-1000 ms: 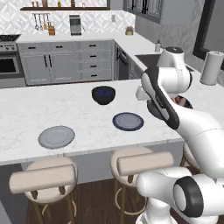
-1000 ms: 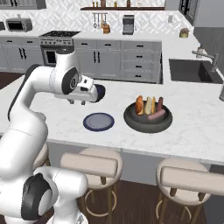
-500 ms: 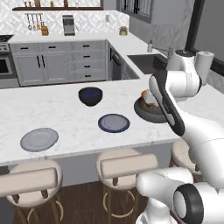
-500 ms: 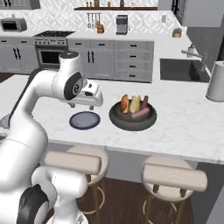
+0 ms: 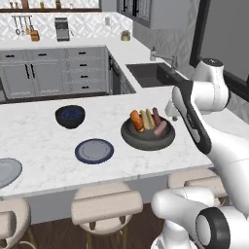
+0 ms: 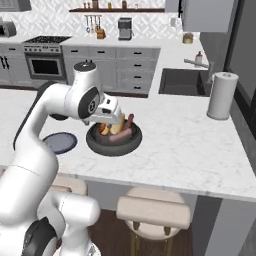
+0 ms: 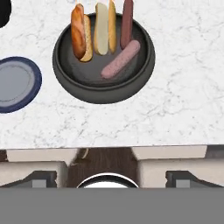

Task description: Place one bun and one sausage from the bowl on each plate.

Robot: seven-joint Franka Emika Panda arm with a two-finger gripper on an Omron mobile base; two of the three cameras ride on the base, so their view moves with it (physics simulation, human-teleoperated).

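In the left base view the wide dark bowl sits on the white marble counter near its front edge, holding two buns and two sausages laid side by side. The blue-rimmed plate lies to the left of the bowl, close but apart from it, and the plain grey plate lies well off at the left edge of the picture. A smaller black bowl with a blue inside stands further back, behind the blue-rimmed plate. The white arm bends over the right side of the counter, its hand just right of the bowl. In the right base view the arm's hand hangs over the far left part of the bowl, hiding some of the food; the blue-rimmed plate is just left of it, and a paper towel roll stands by the sink. In the hand view the bowl lies below the camera with both buns and both sausages inside, the blue-rimmed plate beside it carrying nothing. The gripper shows its two finger tips standing wide apart, with nothing between them.
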